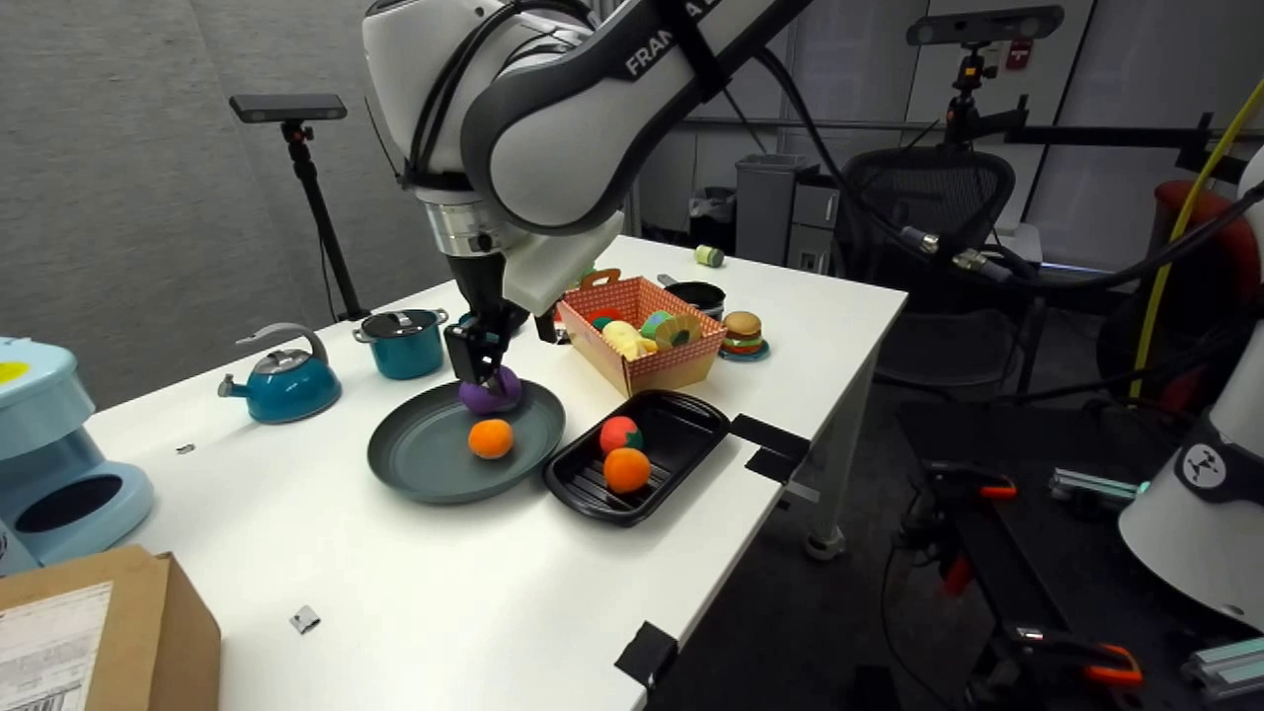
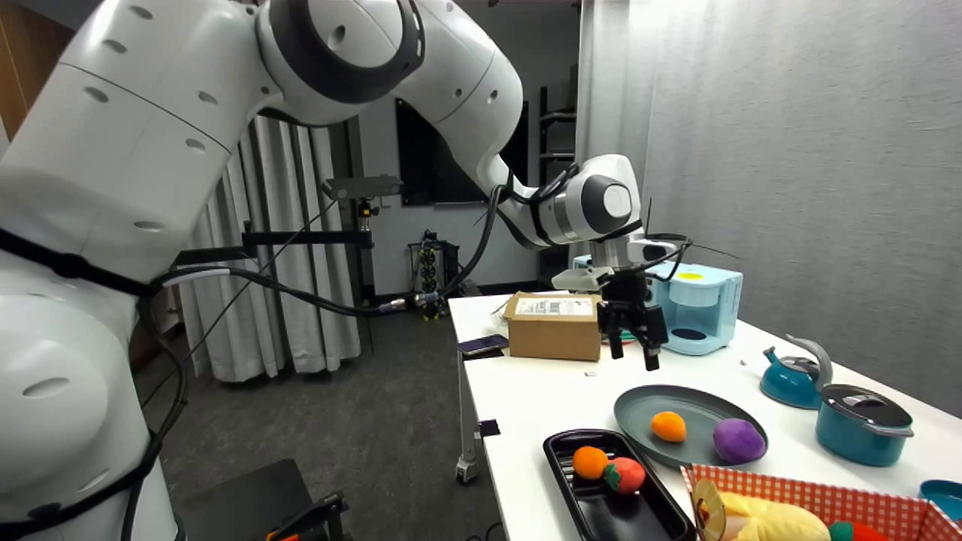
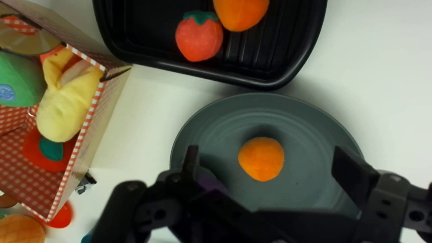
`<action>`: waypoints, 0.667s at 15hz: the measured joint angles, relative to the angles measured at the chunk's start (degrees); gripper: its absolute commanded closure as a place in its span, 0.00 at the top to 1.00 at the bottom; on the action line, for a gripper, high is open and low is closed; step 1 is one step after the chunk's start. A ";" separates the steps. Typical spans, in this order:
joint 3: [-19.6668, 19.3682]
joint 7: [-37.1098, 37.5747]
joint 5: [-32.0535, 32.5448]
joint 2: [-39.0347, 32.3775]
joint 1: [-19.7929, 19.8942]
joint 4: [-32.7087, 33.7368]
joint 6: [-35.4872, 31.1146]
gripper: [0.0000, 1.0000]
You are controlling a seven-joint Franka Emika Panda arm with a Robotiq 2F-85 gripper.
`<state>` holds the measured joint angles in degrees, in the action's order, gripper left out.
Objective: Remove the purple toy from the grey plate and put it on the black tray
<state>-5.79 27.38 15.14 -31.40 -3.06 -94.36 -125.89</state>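
The purple toy (image 1: pixel 504 393) (image 2: pixel 738 441) lies on the grey plate (image 1: pixel 415 464) (image 2: pixel 699 421) near its rim, beside an orange ball (image 1: pixel 491 438) (image 2: pixel 668 426). In the wrist view the purple toy (image 3: pixel 210 180) is mostly hidden behind one finger. The grey plate (image 3: pixel 303 128) fills the middle there. My gripper (image 1: pixel 513 348) (image 2: pixel 635 359) (image 3: pixel 265 149) is open and empty above the plate, its fingers wide apart, with the orange ball between them in the wrist view. The black tray (image 1: pixel 681 425) (image 2: pixel 624 515) (image 3: pixel 148 30) stands beside the plate.
The black tray holds a strawberry (image 1: pixel 620 435) and another orange ball (image 1: pixel 627 470). A checkered box of toys (image 1: pixel 681 367) stands close to plate and tray. A teal pot (image 1: pixel 410 351), a kettle (image 1: pixel 291 387), a cardboard box (image 2: pixel 554 338) and a toy burger (image 1: pixel 743 333) are also on the table.
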 measured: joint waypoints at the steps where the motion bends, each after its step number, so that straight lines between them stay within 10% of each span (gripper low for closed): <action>1: -0.71 0.19 0.00 -0.99 -0.11 1.38 -0.53 0.99; 10: -5.97 4.03 -0.48 -6.83 -0.19 12.07 -1.24 1.00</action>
<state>-11.76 31.41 14.67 -38.23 -3.26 -82.29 -127.13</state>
